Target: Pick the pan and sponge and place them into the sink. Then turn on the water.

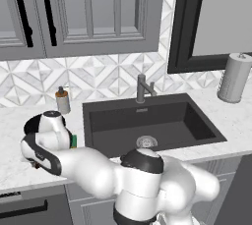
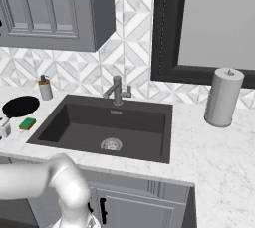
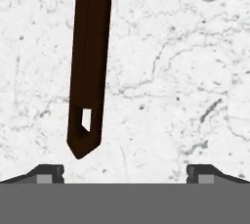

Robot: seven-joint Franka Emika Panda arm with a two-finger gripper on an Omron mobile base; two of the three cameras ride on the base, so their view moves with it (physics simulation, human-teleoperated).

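Observation:
The pan's long reddish-brown handle lies on the white marble counter, its end with the hanging hole just ahead of my fingertips. My gripper hovers over it, open, with nothing between the fingers; the handle sits left of the gap's middle. The black pan rests on the counter left of the sink. The green and yellow sponge lies between pan and sink, and a green sliver of the sponge peeks past my arm. No water shows at the faucet.
A soap dispenser stands against the backsplash behind the pan. A paper towel roll stands on the counter right of the sink. My arm reaches left over the counter's front edge. Wall cabinets hang above.

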